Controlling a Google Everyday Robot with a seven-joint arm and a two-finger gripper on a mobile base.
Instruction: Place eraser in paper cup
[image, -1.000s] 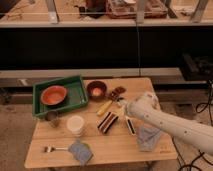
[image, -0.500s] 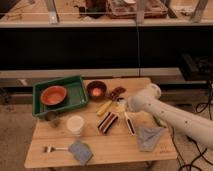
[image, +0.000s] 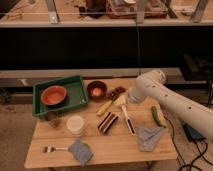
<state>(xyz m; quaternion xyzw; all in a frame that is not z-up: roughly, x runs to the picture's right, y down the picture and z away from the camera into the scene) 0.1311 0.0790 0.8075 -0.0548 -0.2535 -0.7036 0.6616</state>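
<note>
The eraser (image: 108, 121), a striped brown, red and white block, lies flat on the wooden table (image: 115, 150) near its middle. The cream-white paper cup (image: 76, 124) stands upright to its left, a short gap away. My white arm reaches in from the right. Its gripper (image: 121, 100) hovers over the back middle of the table, above and behind the eraser, open and holding nothing.
A green tray (image: 75, 100) holding an orange bowl sits at the back left, with a grey metal cup (image: 52, 118) in front. Around the eraser: dark brown bowl (image: 96, 90), yellow-handled tool (image: 105, 107), black-and-white stick (image: 128, 120), grey cloth (image: 150, 137), green vegetable (image: 157, 116), fork (image: 50, 148), blue sponge (image: 80, 151).
The arm has risen, carrying the gripper almost straight up. The eraser and cup have stayed put.
</note>
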